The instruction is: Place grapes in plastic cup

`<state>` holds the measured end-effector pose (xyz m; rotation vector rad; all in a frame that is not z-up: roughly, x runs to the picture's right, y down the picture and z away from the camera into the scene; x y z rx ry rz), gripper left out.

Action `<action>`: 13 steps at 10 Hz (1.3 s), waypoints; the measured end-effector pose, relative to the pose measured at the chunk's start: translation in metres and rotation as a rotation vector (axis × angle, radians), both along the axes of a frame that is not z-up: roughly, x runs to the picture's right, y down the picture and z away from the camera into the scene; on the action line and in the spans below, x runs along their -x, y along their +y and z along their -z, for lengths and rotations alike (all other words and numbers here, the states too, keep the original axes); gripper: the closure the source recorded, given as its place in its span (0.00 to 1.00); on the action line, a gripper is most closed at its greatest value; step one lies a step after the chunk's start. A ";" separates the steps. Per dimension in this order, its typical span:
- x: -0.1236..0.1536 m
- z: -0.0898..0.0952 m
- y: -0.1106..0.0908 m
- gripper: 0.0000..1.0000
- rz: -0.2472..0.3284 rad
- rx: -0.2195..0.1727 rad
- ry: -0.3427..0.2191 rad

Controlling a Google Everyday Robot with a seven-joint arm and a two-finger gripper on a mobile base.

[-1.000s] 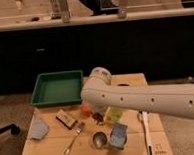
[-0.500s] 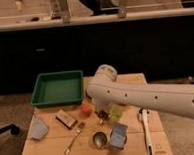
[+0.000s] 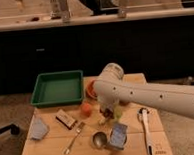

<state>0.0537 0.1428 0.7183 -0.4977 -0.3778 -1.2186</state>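
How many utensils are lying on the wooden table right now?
2: a fork near the front left, a white-handled utensil at right. The arm, its tool low at centre, may hide others.

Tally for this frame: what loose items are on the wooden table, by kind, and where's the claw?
Green tray: 1
Orange fruit: 1
Plastic cup, mostly hidden by the arm: 1
Fork: 1
Metal cup: 1
White-handled utensil: 1
Blue-grey packets: 2
Small brown box: 1
Orange bowl, partly hidden by the arm: 1
Total: at least 10
The claw is beside the plastic cup.
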 end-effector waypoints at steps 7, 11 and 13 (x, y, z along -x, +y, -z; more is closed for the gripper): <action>-0.035 -0.008 0.000 1.00 0.014 0.020 0.027; -0.053 -0.009 0.003 1.00 0.045 0.036 0.060; -0.055 -0.009 0.005 1.00 0.098 0.049 0.086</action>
